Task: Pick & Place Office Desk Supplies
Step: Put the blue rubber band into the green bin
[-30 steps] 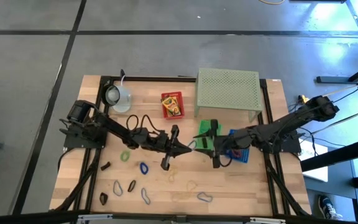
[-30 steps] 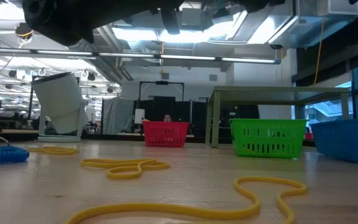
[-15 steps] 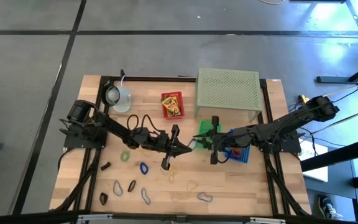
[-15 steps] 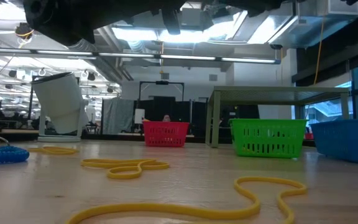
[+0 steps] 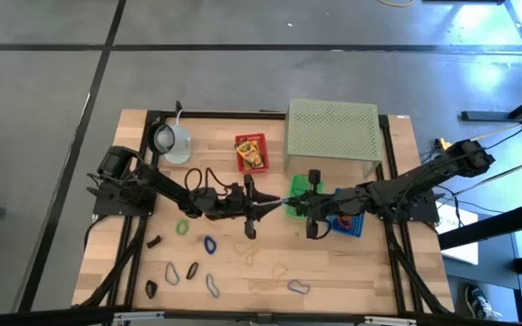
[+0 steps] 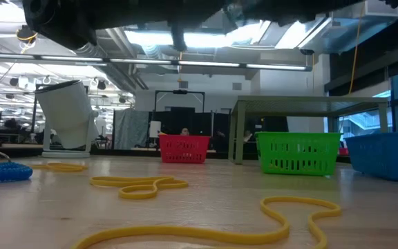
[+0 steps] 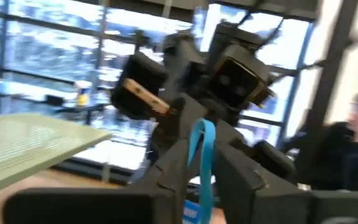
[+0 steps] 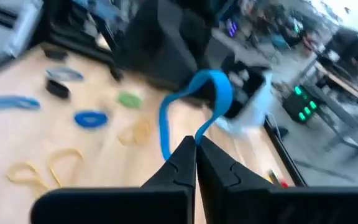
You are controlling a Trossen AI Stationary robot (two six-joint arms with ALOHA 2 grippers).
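Note:
Above the middle of the table my two grippers meet tip to tip over a blue loop (image 7: 201, 152) (image 8: 213, 93). My right gripper (image 8: 195, 147) (image 5: 289, 208) is shut on it. My left gripper (image 7: 202, 177) (image 5: 265, 206) points at the right one, its fingers a little apart with the loop between them. More loops lie flat on the wood: green (image 5: 182, 226), blue (image 5: 209, 244), yellow (image 5: 247, 247) (image 6: 140, 185). Dark clips (image 5: 153, 243) lie near the left front. The yellow printed box (image 5: 251, 152) rests tilted in the red basket at the back. My right gripper pinches the blue loop's strand (image 8: 199, 134) at its fingertips, coming level from the table's right. The loop stands out past the tips, curled and slack, clear of the table. My left gripper has the loop's band (image 7: 199, 186) running between its parted fingers; I cannot tell whether they touch it.
A pale green perforated stand (image 5: 332, 131) stands at the back right. Before it sit a green basket (image 5: 301, 192) and a blue basket (image 5: 348, 224). A red basket (image 6: 183, 149) shows in the low view. A pale mug (image 5: 172, 140) lies at the back left.
My left gripper has stayed in place but swung at the wrist, toward the right gripper. My right gripper has shut on the blue loop, turning slightly. The loops on the table have not moved.

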